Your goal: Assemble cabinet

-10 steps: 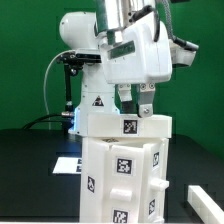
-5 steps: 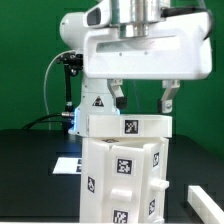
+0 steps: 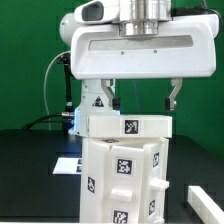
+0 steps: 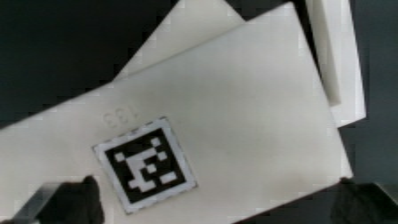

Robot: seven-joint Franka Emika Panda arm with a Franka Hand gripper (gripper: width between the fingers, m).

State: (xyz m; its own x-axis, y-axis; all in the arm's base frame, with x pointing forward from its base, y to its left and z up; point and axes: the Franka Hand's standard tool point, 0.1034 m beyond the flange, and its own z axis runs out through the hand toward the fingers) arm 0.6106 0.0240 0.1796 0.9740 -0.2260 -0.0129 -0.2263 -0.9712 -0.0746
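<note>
The white cabinet (image 3: 122, 182) stands upright on the black table at the middle of the exterior view, with tags on its faces. A flat top piece (image 3: 128, 125) with a tag on its front and another on its top lies across it. My gripper (image 3: 140, 100) hangs straight above that piece, open. Its two fingers (image 3: 172, 97) stand apart above the piece and hold nothing. In the wrist view the top piece (image 4: 214, 110) and its upper tag (image 4: 143, 160) fill the picture. Both dark fingertips (image 4: 63, 202) show at the corners, clear of the piece.
The marker board (image 3: 66, 165) lies flat on the table at the exterior view's left, behind the cabinet. A white bar (image 3: 205, 195) lies at the exterior view's lower right. The arm's base (image 3: 92, 100) stands close behind the cabinet.
The hand has turned about its upright axis, so its broad face now looks at the exterior camera and the fingers stand left and right. The jaws stayed open. The cabinet has not moved.
</note>
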